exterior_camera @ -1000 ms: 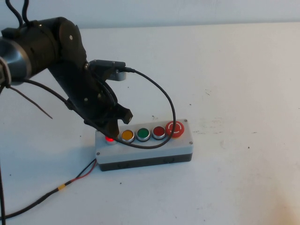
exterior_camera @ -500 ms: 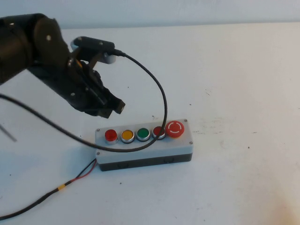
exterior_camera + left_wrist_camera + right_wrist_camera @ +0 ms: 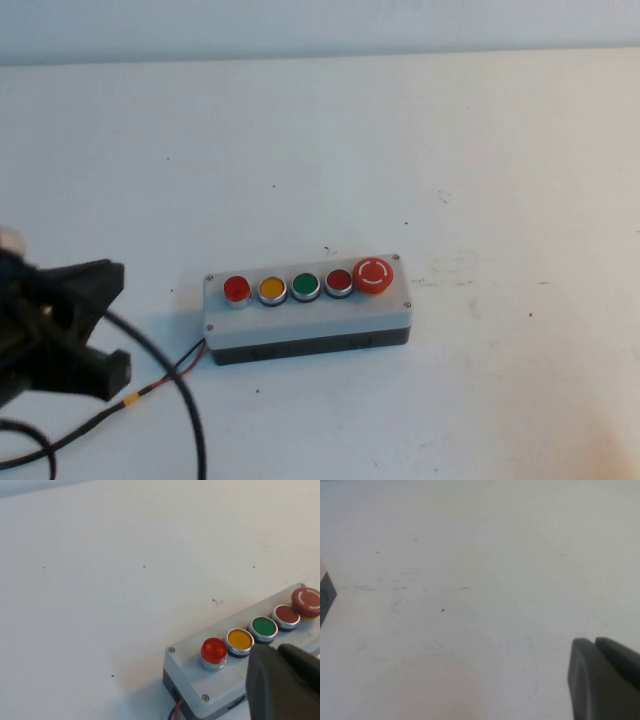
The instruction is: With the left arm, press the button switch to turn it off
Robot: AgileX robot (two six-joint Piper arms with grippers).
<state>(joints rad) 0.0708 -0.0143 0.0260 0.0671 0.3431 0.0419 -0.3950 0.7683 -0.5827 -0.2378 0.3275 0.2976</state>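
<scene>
The grey five-button box (image 3: 305,322) lies at the middle of the table. The button switch (image 3: 237,289), light red with a chrome ring, is the leftmost button on it and shows no glow; it also shows in the left wrist view (image 3: 214,651). My left gripper (image 3: 112,366) is raised over the table's front left, well clear of the box, with its jaws shut and empty. In the left wrist view the left gripper (image 3: 278,650) points toward the box. My right gripper (image 3: 594,641) is shut and empty over bare table, outside the high view.
On the box, to the right of the button switch, are a yellow button (image 3: 272,290), a green button (image 3: 306,286), a darker red button (image 3: 339,282) and a big red mushroom button (image 3: 374,274). A red-and-black wire (image 3: 150,385) runs from the box's left end toward the front left.
My left gripper lifted off the button switch and drew back, up over the table's front left. The button's bright glow of a second ago is gone. The loose cable no longer hangs over the box.
</scene>
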